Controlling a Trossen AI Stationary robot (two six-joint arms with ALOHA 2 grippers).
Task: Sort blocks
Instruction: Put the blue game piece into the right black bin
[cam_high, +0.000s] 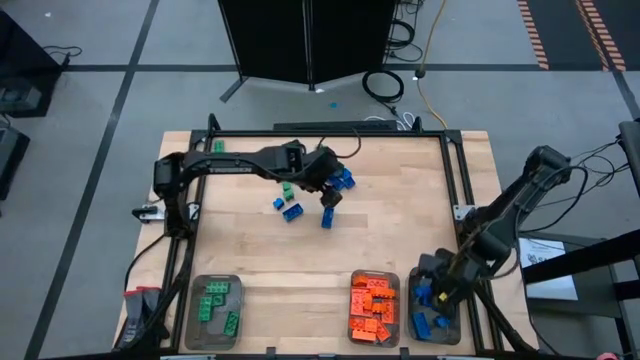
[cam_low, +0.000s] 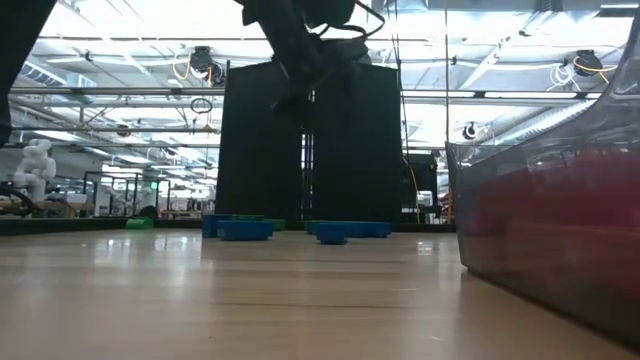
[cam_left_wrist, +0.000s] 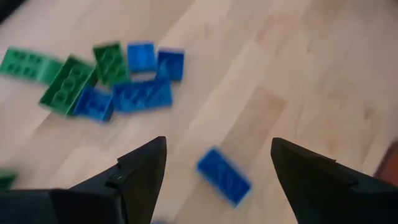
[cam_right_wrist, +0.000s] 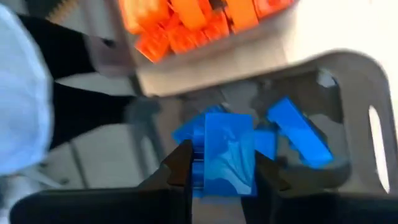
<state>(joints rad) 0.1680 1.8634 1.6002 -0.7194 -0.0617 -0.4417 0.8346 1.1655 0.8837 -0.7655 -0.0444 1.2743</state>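
- wooden table (cam_high: 400, 230), light top, dark metal frame round the edge
- three clear plastic trays along the near edge: left tray (cam_high: 192, 310), middle tray (cam_high: 352, 280), right tray (cam_high: 455, 330)
- tall black cabinet (cam_high: 300, 40) on the grey floor behind the table
- coiled black cable (cam_high: 383, 85) on floor beside cabinet
- white paper (cam_high: 550, 250) right of table

My 2 arms are dark, almost black. My right gripper (cam_right_wrist: 222, 163) squeezes a bright blue studded plastic brick (cam_right_wrist: 225, 152). Under it is a clear tray with blue bricks (cam_high: 436, 312). Next to that, a clear tray of orange bricks (cam_high: 374, 307). Another clear tray has green bricks (cam_high: 215, 310). The pale wooden table (cam_high: 400, 220) has light streaks. On it lie loose blue and green bricks (cam_left_wrist: 115, 81).
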